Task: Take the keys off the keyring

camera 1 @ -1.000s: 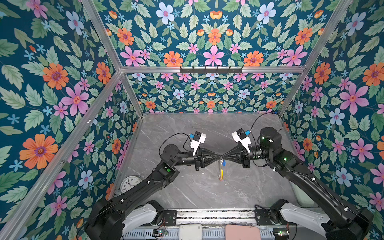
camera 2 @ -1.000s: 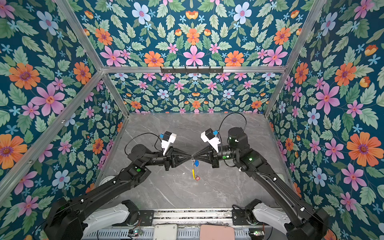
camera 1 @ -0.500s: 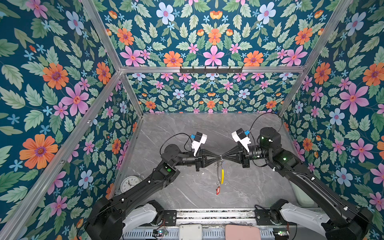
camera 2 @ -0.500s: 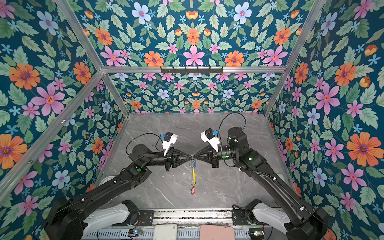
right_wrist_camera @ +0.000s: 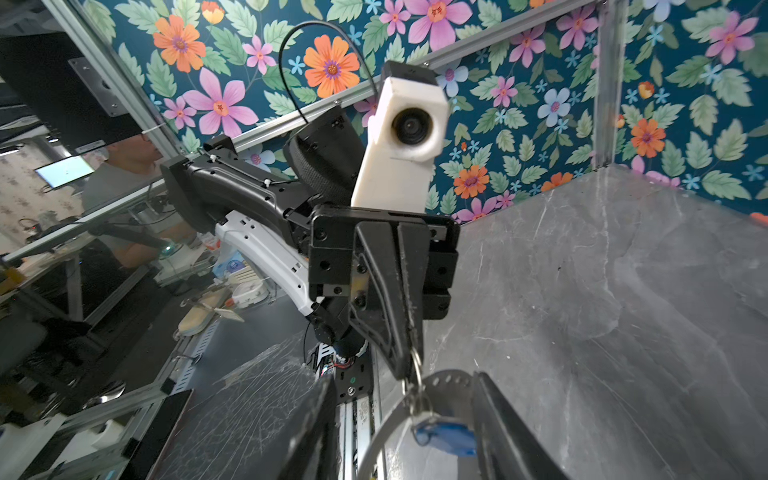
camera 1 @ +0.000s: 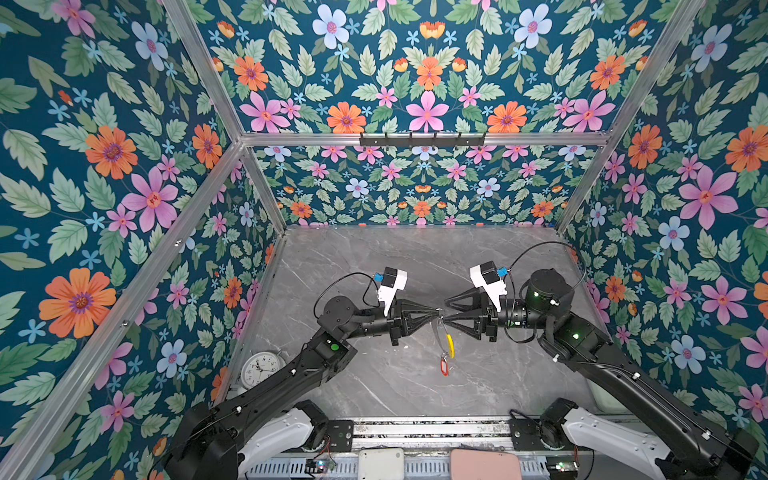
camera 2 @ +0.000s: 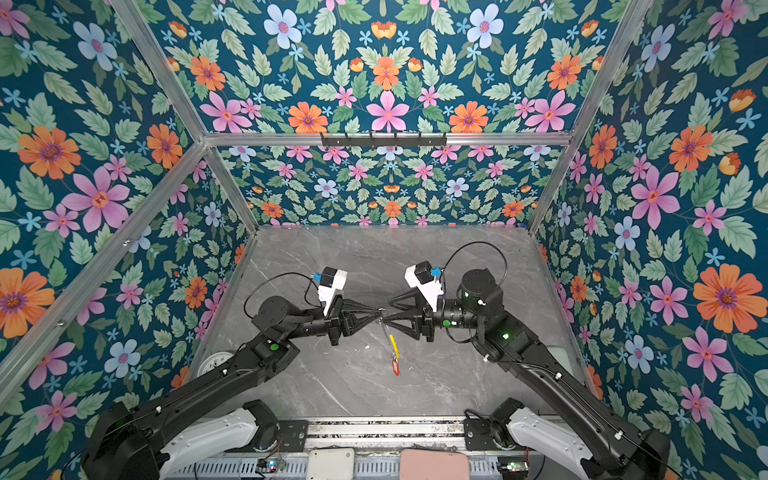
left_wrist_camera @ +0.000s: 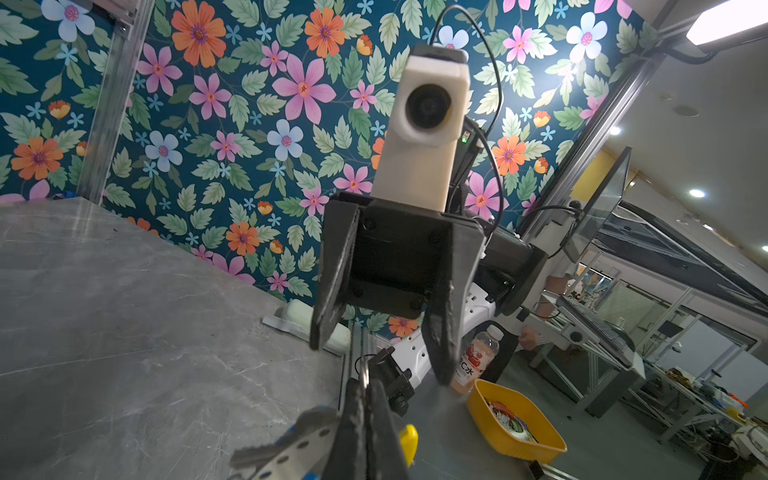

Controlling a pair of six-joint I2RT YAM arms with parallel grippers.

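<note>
In both top views the left gripper is pinched tight at the top of the keyring. The keyring hangs straight below the left gripper, with the red tag dangling lowest. The right gripper faces the left gripper tip to tip, just beside it, with its jaws parted and nothing between them. A second ago both grippers were nose to nose on the ring. Half a second ago the ring had dropped to its full hang, and now the right gripper has let go. The left gripper therefore carries the keyring alone, and the right gripper is free to go for a key. Neither of the keys looks to be off yet.

In the left wrist view the right gripper is seen head-on just beyond the left gripper. Its fingers are spread wide and empty. The left gripper's fingers are closed on a thin wire loop, and the yellow sleeve sits right beside them.

In the right wrist view the left gripper is again shut on that thin loop. The grey hoop and the blue tag hang just under the left gripper, seen between the right gripper's spread fingers. I cannot tell whether the loop is the blue key's own small ring or a clip of the hoop, because the close range blurs it.
</note>
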